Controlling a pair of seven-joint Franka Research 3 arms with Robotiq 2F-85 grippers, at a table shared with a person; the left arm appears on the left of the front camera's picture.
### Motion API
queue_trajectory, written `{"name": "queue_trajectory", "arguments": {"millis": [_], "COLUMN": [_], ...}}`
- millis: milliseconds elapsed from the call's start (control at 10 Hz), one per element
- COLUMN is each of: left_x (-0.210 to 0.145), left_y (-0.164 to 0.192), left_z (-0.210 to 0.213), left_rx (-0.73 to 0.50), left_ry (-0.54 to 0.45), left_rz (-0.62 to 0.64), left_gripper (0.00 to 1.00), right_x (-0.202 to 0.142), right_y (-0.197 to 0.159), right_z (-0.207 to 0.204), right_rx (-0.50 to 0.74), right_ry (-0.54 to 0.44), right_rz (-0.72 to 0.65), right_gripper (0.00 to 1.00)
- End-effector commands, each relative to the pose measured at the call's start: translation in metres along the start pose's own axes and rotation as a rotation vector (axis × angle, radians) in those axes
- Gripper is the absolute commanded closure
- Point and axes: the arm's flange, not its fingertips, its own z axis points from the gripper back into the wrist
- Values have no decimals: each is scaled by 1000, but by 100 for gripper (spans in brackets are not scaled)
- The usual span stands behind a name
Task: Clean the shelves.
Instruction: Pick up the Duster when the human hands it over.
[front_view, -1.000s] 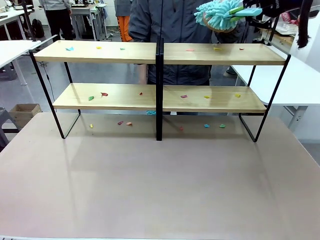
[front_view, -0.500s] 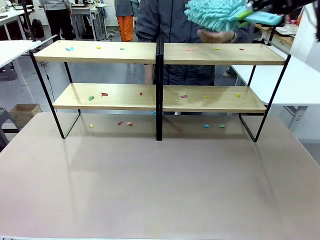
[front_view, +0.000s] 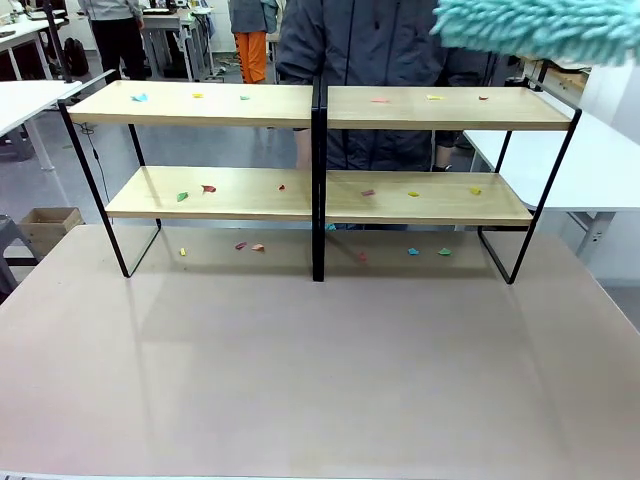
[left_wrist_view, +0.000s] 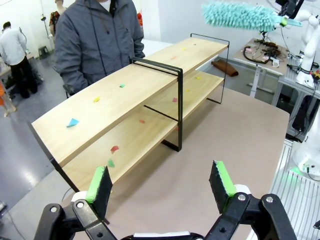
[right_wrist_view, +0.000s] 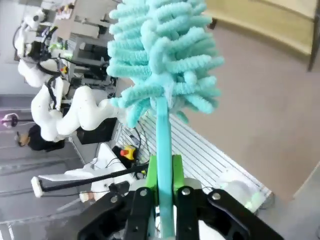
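Note:
The shelves stand across the far half of the brown table: two joined black-framed racks with light-wood boards. Small coloured scraps lie on both tiers and on the tabletop beneath. A fluffy turquoise duster hangs above the top-right board. In the right wrist view my right gripper is shut on the duster by its thin turquoise handle. My left gripper is open and holds nothing, high above the table's left end, looking along the shelves toward the duster.
A person in a grey jacket stands right behind the shelves. The brown tabletop in front of them is bare. White tables flank both sides, and a cardboard box sits on the floor at left.
The duster has swung right and closer to the front camera, away from the person's hand that was under its head.

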Motion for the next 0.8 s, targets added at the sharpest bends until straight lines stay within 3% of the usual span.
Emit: {"name": "queue_trajectory", "arguments": {"millis": [0,100,300,500,700], "left_x": [-1,-1,-1,-1,-1], "left_y": [0,0,0,0,0], "left_z": [-1,-1,-1,-1,-1], "left_rx": [-7,-7,-7,-7,-7], "left_ry": [-1,-1,-1,-1,-1], "left_rz": [-1,-1,-1,-1,-1], "left_gripper": [0,0,0,0,0], "right_x": [-24,-53,-101,-137,-144], "right_y": [-24,-42,-76,-102,-102], "right_z": [55,92,143,152,142], "right_rx": [40,72,100,102,88], "right_ry": [-42,-24,-141,-220,-180], "right_rz": [92,66,-60,-156,-125], "right_gripper": [100,100,100,100,100]}}
